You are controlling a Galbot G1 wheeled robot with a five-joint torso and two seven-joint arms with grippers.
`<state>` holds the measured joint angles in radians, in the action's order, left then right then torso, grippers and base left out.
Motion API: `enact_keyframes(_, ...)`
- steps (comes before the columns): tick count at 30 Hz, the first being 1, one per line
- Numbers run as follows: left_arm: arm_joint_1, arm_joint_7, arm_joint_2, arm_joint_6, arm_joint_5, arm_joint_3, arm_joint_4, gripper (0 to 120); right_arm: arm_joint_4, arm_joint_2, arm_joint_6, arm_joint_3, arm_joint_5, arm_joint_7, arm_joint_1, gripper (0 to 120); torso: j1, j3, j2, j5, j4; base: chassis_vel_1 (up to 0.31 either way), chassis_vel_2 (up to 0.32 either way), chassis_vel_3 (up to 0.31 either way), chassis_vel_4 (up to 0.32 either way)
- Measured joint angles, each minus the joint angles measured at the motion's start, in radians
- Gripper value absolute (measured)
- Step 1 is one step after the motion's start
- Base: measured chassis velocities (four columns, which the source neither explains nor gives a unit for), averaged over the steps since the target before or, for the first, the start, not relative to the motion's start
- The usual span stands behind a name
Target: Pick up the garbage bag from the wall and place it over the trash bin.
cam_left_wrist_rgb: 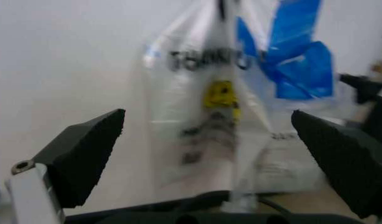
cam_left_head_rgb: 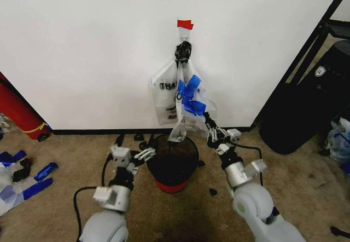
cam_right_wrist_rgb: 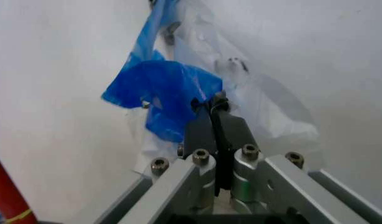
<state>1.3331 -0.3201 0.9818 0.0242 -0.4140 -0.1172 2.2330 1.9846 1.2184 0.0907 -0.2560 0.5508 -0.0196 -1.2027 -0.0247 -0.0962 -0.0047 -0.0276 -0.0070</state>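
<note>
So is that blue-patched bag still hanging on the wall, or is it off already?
Still hanging. The garbage bag dangles from the hook under the red tape, above the trash bin; the right gripper is shut on it.

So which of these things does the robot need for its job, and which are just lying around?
For the job:
- see-through plastic garbage bag with blue patches, hanging on the white wall
- round black wire-mesh trash bin with red base
- right gripper, shut on the bag
- left gripper, open

Just lying about:
- big red cylinder
- blue scraps on the floor
</note>
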Motion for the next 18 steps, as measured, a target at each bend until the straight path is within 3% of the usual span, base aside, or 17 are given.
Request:
enact_keyframes(3,-0.072,-0.011,-0.058,-0.045,-0.098,0.058,0.003,100,0.006,0.005,-0.001,-0.020,0.011,-0.003,-0.007,0,0.000,0.000,0.000,0.0000,0.0002,0.000,0.000,0.000,0.000)
enact_keyframes(6,-0.133,-0.023,-0.067,-0.072,-0.161,0.105,-0.001,98,0.022,0.006,-0.002,-0.039,0.015,-0.003,-0.025,0,0.000,0.000,0.000,0.0000,0.0003,0.000,0.000,0.000,0.000)
enact_keyframes(10,-0.308,-0.071,-0.007,-0.143,-0.333,0.194,-0.020,97,0.054,0.000,0.000,-0.079,0.012,0.000,-0.074,0,0.000,0.000,0.000,0.0001,-0.0003,0.000,0.000,0.000,0.000)
enact_keyframes(14,-0.431,-0.109,0.066,-0.180,-0.418,0.258,-0.071,94,0.074,-0.005,0.001,-0.105,0.009,0.003,-0.106,0,0.000,0.000,0.000,0.0000,-0.0003,0.000,0.000,0.000,0.000)
enact_keyframes(18,-0.476,-0.128,0.097,-0.196,-0.468,0.284,-0.090,86,0.082,-0.007,0.002,-0.118,0.008,0.005,-0.121,0,0.000,0.000,0.000,0.0000,0.0001,0.000,0.000,0.000,0.000)
